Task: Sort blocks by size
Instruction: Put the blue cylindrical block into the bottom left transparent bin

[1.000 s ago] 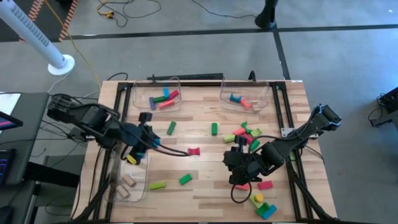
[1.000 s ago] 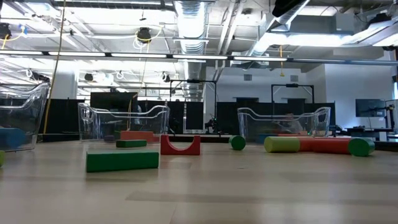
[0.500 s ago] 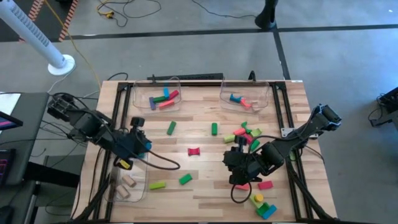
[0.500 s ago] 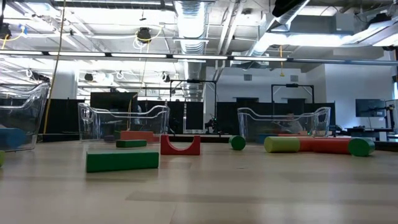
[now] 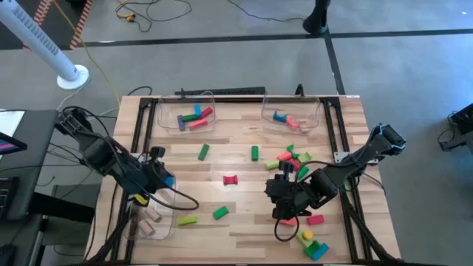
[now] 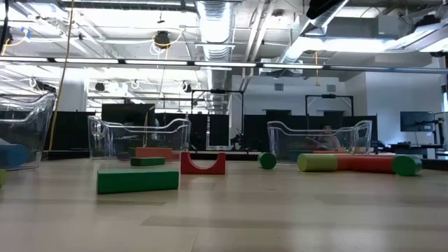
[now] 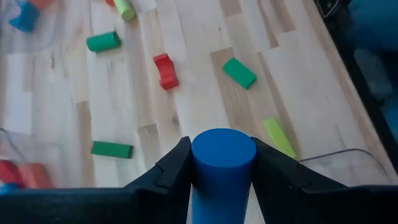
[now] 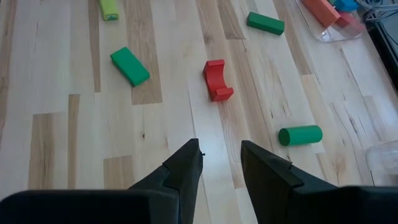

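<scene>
Wooden tabletop [image 5: 244,222] carries scattered blocks [image 5: 290,160] | left gripper [image 7: 221,165] clamps blue cylinder [image 7: 222,163] upright above near-left bin [image 5: 168,222] | right gripper [image 8: 219,163] hovers over bare boards, fingers apart, holding nothing | red arch [image 8: 216,79] lies mid-table

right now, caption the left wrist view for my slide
Left gripper jaws clamp a blue wooden cylinder above the pale wood table, with a red arch block and green blocks scattered beyond.

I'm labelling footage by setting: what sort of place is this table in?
Probably a robotics lab or workshop: exposed ceiling ducts and strip lights overhead, bare grey concrete floor strewn with loose cables, and black equipment racks behind the light wooden table.
</scene>
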Robot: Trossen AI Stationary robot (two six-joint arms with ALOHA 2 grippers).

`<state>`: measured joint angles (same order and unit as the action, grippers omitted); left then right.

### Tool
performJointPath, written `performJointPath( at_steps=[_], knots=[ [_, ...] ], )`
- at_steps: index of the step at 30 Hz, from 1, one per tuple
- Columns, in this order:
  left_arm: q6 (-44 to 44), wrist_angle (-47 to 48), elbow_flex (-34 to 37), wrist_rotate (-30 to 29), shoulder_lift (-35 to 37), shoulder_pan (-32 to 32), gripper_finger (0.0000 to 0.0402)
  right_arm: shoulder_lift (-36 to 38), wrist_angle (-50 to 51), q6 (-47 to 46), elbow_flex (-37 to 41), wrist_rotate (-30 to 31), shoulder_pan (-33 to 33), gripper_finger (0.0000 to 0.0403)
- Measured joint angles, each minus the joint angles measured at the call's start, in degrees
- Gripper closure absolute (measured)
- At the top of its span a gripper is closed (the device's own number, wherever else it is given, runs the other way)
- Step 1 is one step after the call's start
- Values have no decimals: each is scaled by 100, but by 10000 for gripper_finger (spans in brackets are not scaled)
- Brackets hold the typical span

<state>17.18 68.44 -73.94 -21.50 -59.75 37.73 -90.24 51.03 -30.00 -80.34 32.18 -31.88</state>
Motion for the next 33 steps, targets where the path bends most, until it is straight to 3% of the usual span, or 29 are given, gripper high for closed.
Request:
performJointPath(
  at_steps=[6, 13, 33],
  knots=[
    [263, -918, 1014, 264, 858, 209, 269, 0, 0, 0, 0, -2, 0, 255],
    [990, -1061, 1725, 498, 1406, 417, 269, 0, 0, 1, 0, 0, 2, 255],
    [2446, -1364, 3103, 823, 1478, 884, 269, -2, 0, 2, 0, 0, 2, 255]
  ],
)
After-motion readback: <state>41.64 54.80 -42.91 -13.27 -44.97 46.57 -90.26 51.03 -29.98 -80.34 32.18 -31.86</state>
